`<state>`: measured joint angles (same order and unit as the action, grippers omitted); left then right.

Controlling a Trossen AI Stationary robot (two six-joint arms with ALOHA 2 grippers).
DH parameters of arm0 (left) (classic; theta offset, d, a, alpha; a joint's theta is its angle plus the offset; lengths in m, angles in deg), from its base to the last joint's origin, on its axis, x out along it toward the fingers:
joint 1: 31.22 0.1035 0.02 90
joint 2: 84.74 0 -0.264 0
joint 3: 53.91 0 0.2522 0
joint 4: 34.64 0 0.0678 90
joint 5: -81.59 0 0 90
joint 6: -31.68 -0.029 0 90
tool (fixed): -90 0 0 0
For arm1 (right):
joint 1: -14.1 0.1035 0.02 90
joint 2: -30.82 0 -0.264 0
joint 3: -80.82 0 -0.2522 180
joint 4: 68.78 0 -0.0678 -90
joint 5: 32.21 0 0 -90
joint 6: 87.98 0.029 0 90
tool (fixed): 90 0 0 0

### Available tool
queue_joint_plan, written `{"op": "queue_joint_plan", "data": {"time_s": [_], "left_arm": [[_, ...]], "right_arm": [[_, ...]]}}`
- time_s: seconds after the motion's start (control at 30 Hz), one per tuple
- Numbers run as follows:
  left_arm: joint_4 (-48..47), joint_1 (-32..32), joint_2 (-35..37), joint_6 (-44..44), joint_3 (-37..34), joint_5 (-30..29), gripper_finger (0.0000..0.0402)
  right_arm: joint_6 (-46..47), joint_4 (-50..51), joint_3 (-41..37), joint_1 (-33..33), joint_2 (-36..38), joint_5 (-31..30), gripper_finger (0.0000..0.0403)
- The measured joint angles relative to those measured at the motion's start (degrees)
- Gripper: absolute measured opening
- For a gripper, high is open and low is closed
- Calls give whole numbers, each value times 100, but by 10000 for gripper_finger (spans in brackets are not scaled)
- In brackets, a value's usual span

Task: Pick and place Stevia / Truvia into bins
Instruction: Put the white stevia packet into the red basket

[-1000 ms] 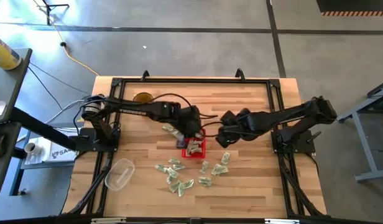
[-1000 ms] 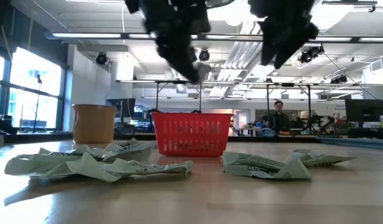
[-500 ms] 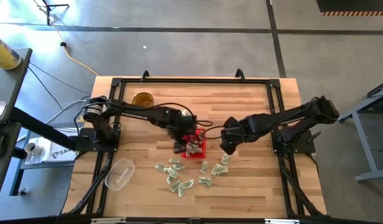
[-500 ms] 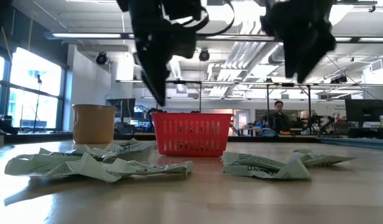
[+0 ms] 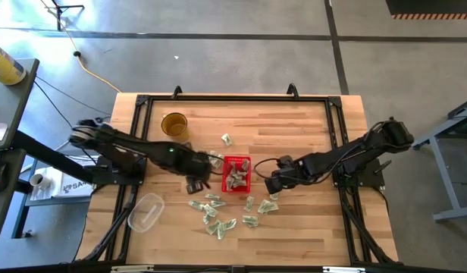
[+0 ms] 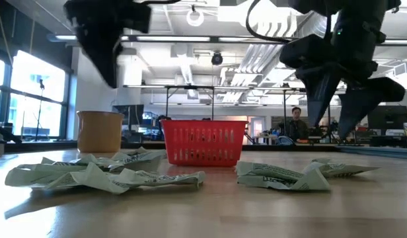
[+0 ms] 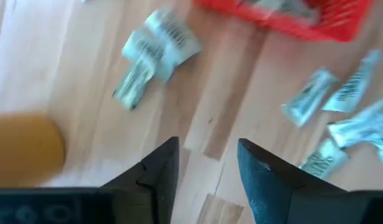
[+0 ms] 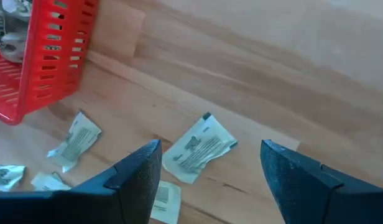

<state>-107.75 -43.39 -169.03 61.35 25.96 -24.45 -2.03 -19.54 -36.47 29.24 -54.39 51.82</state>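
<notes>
Right wrist view: fingers (image 8: 291, 171) spread wide above sachet (image 8: 199, 148).

Left gripper (image 5: 196, 184) and right gripper (image 5: 273, 184) both gape, empty.

Grey concrete floor (image 5: 241, 45); bright windows (image 6: 28, 92) at left; ceiling strip lights (image 6: 190, 39); seated person (image 6: 296, 122) far back.

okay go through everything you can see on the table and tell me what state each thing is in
Left gripper: open, empty, over bare wood left of the basket.
Right gripper: open, empty, above a sachet lying flat.
Basket: upright, several sachets inside.
Loose sachets: scattered on the table, many crumpled.
Amber cup: upright.
Clear tub: near the table's left front corner; contents cannot be told.
</notes>
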Motion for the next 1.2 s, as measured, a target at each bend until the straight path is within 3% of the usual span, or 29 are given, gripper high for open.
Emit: {"op": "queue_joint_plan", "data": {"time_s": [0.2, 0.37, 0.7, 1.07, 1.2], "left_arm": [[289, 10, 895, 1116, -1052, -5, 178], [488, 11, 1353, 1581, -1525, 4, 179], [520, 11, 1460, 1228, -1609, 21, 179], [482, 13, 1458, 605, -1609, -3, 179], [478, 13, 1458, 485, -1609, -5, 179]], "right_arm": [[295, -270, -15, -13, -337, -53, 263], [409, -214, 282, -19, -878, -23, 263], [544, 762, 1080, -5, -1862, 149, 263], [1170, 1041, 1202, 479, -1954, 452, 262], [1122, 882, 1208, 476, -2006, 487, 233]]}}
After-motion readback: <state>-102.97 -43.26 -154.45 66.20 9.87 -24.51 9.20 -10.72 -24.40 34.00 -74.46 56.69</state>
